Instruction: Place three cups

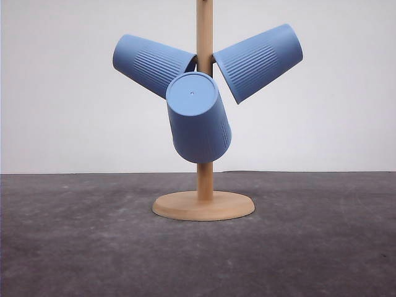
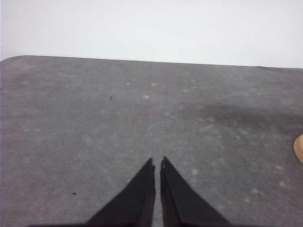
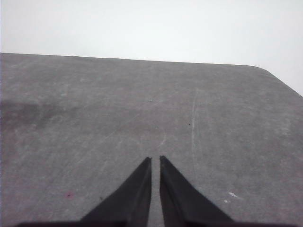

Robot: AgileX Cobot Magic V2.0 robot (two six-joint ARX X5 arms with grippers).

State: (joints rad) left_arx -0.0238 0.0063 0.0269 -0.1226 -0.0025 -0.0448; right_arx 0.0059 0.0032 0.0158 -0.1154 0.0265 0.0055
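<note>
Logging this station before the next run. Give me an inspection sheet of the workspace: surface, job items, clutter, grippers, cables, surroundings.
Surface: dark grey table, mottled with pale specks, otherwise bare.
Job's things: three blue ribbed cups hang on a wooden rack; left cup and right cup tilt outward with bases up, front cup points its flat base toward the camera.
Clutter: nothing seen.
Grippers: left gripper shut, holding nothing, above bare table; right gripper shut, holding nothing, above bare table.
Cables: nothing seen.
Surroundings: plain white wall behind the table.
</note>
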